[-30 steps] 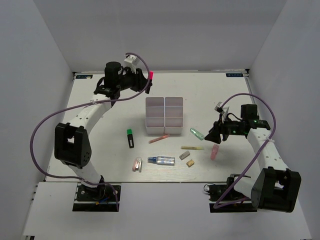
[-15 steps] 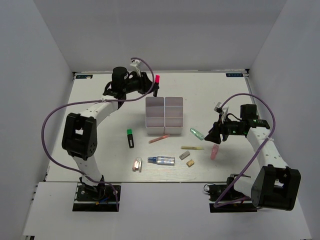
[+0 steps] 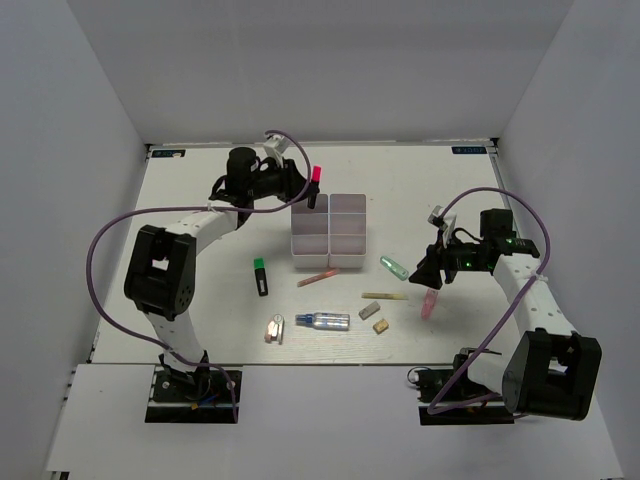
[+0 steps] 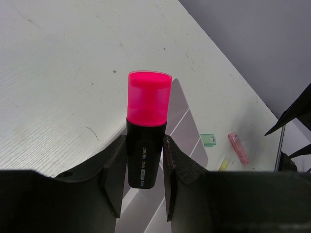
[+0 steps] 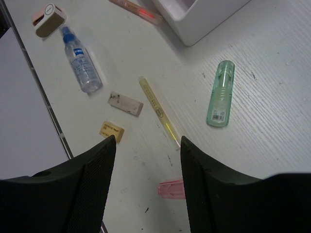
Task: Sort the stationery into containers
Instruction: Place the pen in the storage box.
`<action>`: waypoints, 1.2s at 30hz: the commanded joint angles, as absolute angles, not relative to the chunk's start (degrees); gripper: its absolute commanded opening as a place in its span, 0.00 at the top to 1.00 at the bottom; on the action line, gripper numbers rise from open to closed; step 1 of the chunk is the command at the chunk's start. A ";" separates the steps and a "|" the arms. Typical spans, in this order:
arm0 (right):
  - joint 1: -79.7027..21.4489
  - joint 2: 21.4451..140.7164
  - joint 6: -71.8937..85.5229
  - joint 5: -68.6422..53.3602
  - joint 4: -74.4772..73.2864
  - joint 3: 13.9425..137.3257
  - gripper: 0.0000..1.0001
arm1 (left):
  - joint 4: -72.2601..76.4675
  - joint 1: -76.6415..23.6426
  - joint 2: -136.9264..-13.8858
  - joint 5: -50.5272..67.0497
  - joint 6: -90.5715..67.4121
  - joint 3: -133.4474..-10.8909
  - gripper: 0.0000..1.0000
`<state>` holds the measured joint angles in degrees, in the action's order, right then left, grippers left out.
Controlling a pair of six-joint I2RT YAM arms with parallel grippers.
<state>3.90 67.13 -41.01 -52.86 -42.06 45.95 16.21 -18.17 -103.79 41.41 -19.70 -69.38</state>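
The right gripper [image 5: 146,140] hangs with its fingers spread wide and nothing in them. A small pink plastic capsule [image 5: 171,189] lies on the white table [image 5: 272,73] below, partly hidden by one finger. Farther off, the left gripper [image 4: 145,145] squeezes a black marker with a red cap [image 4: 148,104], cap up, by the far edge of the two white plastic boxes [image 3: 328,263]. The marker's bottom end is in view.
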 commanded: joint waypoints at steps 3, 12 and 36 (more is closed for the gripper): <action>4.31 67.24 -42.28 -54.14 -42.98 47.81 0.41 | 14.88 -19.07 -103.35 43.77 -14.00 -70.92 0.99; 4.22 67.68 -42.98 -54.40 -43.33 47.99 0.41 | 3.43 -20.39 -103.80 39.56 -2.47 -74.36 0.99; 4.31 67.94 -44.82 -55.63 -45.35 48.43 0.41 | -2.99 -23.55 -102.48 28.39 11.42 -74.09 0.87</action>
<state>4.08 67.66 -43.53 -53.80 -43.83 45.98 -0.51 -22.96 -104.31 30.63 9.43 -74.32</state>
